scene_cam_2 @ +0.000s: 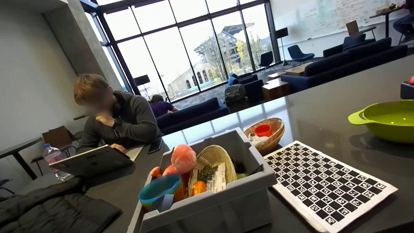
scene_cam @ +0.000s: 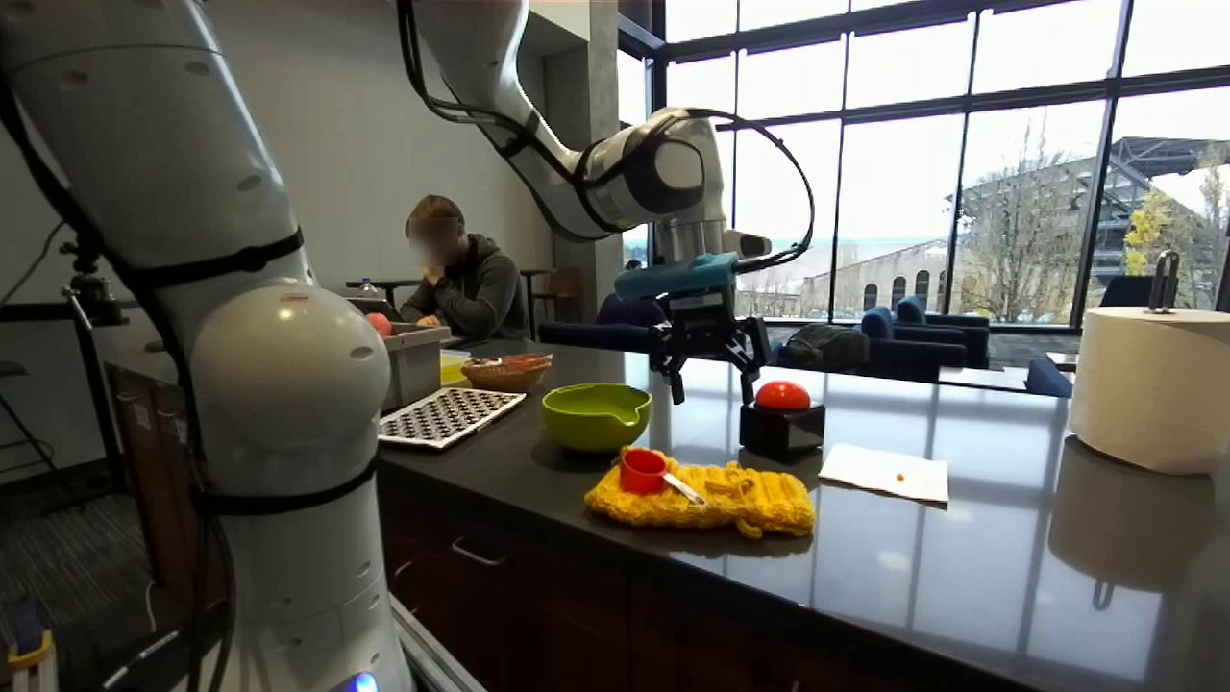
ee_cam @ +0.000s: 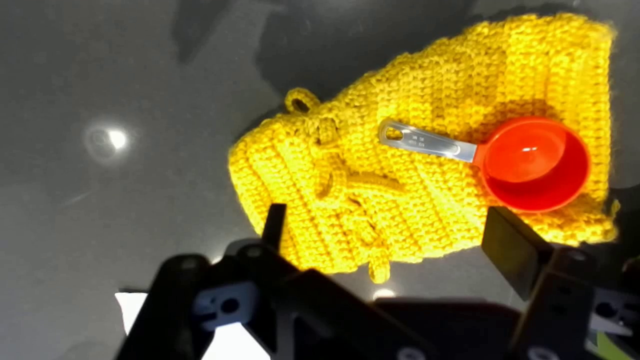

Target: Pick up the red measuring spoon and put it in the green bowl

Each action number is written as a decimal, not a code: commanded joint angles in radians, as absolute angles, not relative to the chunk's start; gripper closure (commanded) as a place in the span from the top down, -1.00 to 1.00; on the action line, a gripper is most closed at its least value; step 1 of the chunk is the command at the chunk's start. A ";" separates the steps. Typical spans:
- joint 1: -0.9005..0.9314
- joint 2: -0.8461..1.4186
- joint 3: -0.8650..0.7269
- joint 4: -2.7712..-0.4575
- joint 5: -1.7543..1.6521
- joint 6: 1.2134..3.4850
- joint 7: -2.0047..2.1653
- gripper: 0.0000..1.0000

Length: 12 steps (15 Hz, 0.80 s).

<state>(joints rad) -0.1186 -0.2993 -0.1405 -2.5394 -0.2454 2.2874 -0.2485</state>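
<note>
Slantwise, red spoon, handle away from bowl

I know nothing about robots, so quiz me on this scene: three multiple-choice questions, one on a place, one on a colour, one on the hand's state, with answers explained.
1. Where does the red measuring spoon lie?
A. In the green bowl
B. On the white paper
C. On the yellow knitted piece

2. What colour is the dome on the black box?
A. Red
B. Blue
C. White

3. How does the robot's hand stand?
A. Shut on the spoon
B. Open
C. Shut on nothing

Right letters:
1 C: the wrist view shows the spoon resting on the yellow knitted piece.
2 A: the dome shows red in an exterior view.
3 B: in the wrist view its fingers are spread apart and grip nothing.
</note>
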 commanded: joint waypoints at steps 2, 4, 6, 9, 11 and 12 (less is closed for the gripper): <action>-0.119 -0.299 -0.139 -2.538 -0.245 2.286 -0.249 1.00; -0.118 -0.303 -0.139 -2.544 -0.255 2.299 -0.262 1.00; -0.112 -0.313 -0.145 -2.558 -0.277 2.336 -0.333 1.00; -0.102 -0.323 -0.168 -2.574 -0.290 2.386 -0.505 1.00; -0.095 -0.325 -0.193 -2.581 -0.276 2.398 -0.638 1.00; -0.088 -0.327 -0.212 -2.583 -0.257 2.400 -0.715 1.00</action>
